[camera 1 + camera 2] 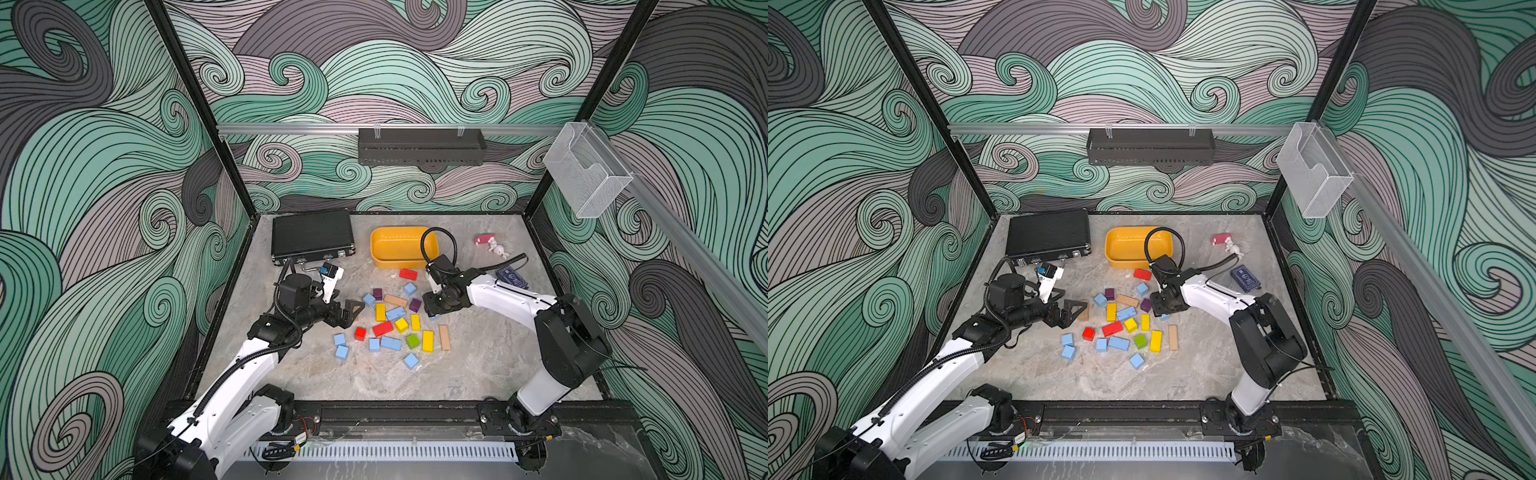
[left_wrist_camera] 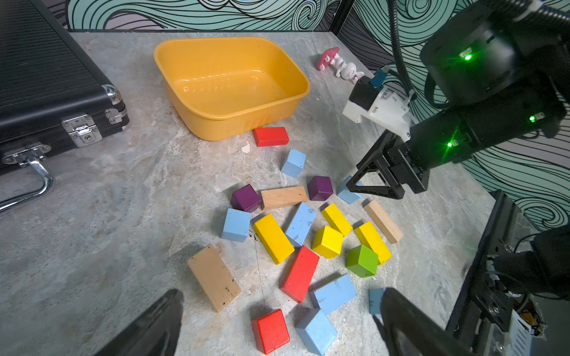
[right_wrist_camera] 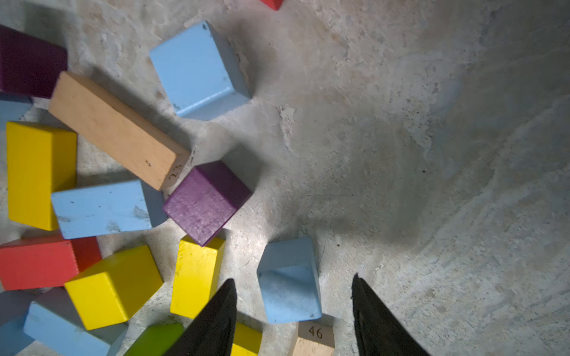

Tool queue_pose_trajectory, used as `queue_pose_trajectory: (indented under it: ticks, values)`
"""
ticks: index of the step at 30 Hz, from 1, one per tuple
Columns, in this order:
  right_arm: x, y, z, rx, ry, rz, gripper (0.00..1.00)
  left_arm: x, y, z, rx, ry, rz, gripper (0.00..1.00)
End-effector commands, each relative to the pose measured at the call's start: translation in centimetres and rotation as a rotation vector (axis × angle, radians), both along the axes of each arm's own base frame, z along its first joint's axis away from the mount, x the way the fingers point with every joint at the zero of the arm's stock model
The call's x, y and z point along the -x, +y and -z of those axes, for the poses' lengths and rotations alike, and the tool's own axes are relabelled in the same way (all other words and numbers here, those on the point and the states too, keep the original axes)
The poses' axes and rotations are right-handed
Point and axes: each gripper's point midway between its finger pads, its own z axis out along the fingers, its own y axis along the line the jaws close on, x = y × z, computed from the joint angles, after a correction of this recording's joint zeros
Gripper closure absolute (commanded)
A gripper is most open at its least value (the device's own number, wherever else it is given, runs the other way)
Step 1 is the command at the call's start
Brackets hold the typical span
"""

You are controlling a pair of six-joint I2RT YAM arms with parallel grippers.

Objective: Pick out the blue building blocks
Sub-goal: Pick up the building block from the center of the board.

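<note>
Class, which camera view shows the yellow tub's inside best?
The left wrist view: the yellow tub shows its whole rim and empty inside close up. In both top views it is small, crossed by the right arm's cable. The right wrist view misses it.

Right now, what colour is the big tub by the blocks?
Yellow-orange. The tub shows best in the left wrist view.

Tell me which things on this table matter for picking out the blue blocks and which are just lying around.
Job: light-blue wooden building blocks; empty yellow plastic tub, likely their destination.
Lying about: red wooden blocks; yellow blocks; purple blocks; green block; tan blocks; black ribbed metal case; dark blue card packet; pink-and-white toy figure.
</note>
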Motion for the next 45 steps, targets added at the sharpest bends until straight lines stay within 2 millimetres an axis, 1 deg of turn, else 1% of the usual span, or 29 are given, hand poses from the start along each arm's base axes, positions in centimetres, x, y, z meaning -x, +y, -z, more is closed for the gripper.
queue_pose_trajectory:
  ticks: [1, 6, 14, 16, 19, 22, 28, 34, 36, 41, 44, 45]
  values:
    - [0.0, -0.3, 0.9, 0.028, 0.009, 0.017, 0.43, -0.1, -0.6, -0.5, 0.000, -0.035, 0.033, 0.01]
    - [0.1, -0.5, 1.5, 0.051, 0.022, 0.021, 0.48, -0.1, -0.8, -0.2, -0.009, -0.032, 0.042, 0.01]
    - [0.1, -0.6, 1.7, 0.064, 0.026, 0.027, 0.53, -0.2, -1.0, -0.2, -0.015, -0.021, 0.046, 0.01]
    - [0.3, -0.7, 1.7, 0.072, 0.033, 0.030, 0.52, -0.2, -1.0, -0.3, -0.016, -0.024, 0.045, 0.01]
    - [0.6, -0.8, 1.7, 0.082, 0.034, 0.033, 0.45, -0.3, -1.0, -0.4, -0.017, -0.027, 0.044, 0.02]
    - [1.0, -1.0, 1.9, 0.093, 0.043, 0.041, 0.46, -0.4, -1.0, -0.4, -0.022, -0.026, 0.041, 0.01]
    - [1.3, -1.1, 2.4, 0.094, 0.066, 0.051, 0.58, -0.9, -0.7, -0.3, -0.037, -0.026, 0.008, 0.01]
    - [1.4, -1.1, 2.1, 0.091, 0.061, 0.053, 0.67, -1.5, 0.1, -0.3, -0.075, -0.007, -0.058, 0.01]
    - [1.4, -1.1, 1.9, 0.085, 0.057, 0.052, 0.73, -1.5, 0.1, -0.1, -0.093, 0.004, -0.060, 0.01]
    - [1.3, -0.9, 0.8, 0.062, 0.033, 0.051, 0.87, -2.2, 0.9, -0.6, -0.154, -0.012, -0.134, 0.01]
    - [1.1, -0.5, -0.5, 0.033, 0.003, 0.048, 1.00, -2.8, 1.4, -1.1, -0.190, -0.023, -0.170, 0.01]
    - [1.0, -0.4, -1.0, 0.019, -0.009, 0.047, 1.00, -2.9, 1.3, -1.4, -0.202, -0.027, -0.167, 0.01]
